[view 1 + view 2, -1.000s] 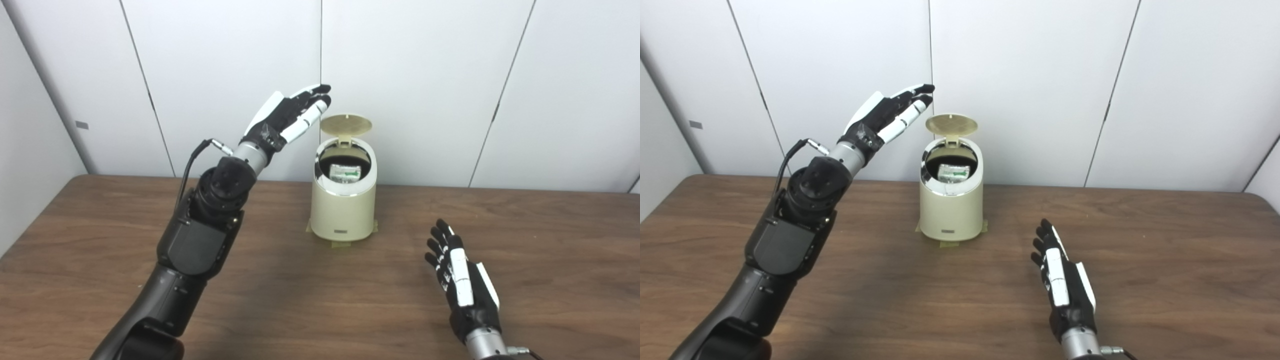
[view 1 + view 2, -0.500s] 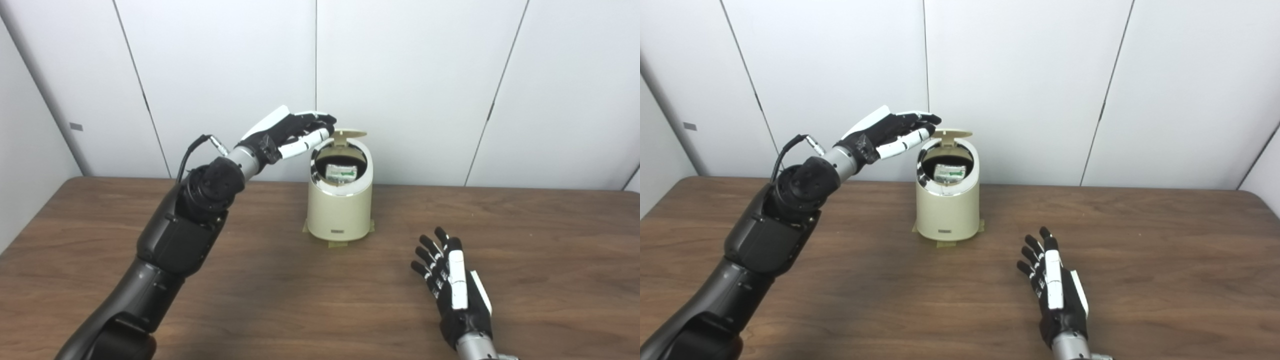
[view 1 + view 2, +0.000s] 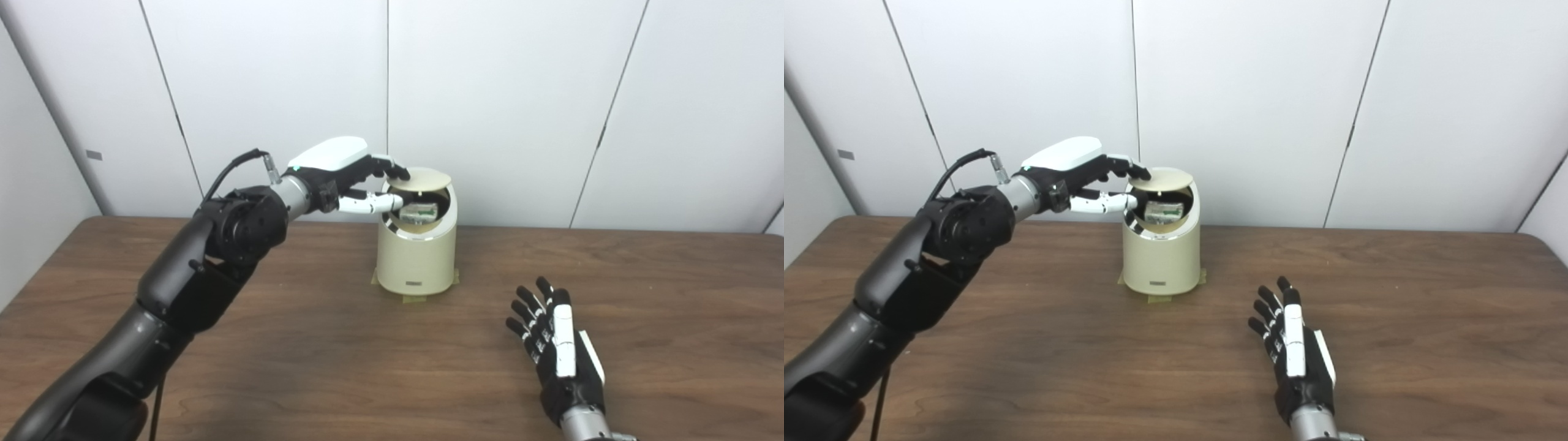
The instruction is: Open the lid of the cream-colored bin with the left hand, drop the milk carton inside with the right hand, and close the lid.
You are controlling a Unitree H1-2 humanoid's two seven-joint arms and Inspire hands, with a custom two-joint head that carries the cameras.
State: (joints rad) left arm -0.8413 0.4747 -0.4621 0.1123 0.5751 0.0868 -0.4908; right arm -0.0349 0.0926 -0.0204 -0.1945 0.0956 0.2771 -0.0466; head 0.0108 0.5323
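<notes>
The cream-colored bin (image 3: pixel 418 257) stands at the back middle of the table. Its round lid (image 3: pixel 419 179) is tilted down, nearly level, with a gap at the front. Through that gap the milk carton (image 3: pixel 419 212) shows inside the bin. My left hand (image 3: pixel 350 177) is palm down at the bin's left rim, its fingers resting on the lid's left edge and the thumb below near the opening. My right hand (image 3: pixel 560 350) is held open above the table to the front right of the bin, fingers spread and holding nothing.
The bin sits on tape tabs (image 3: pixel 411 298) stuck to the brown wooden table (image 3: pixel 343 343). White wall panels (image 3: pixel 508 92) rise close behind the bin.
My left hand came down and turned palm down onto the lid. The lid swung from upright to almost level over the opening. The right hand stayed about where it was.
</notes>
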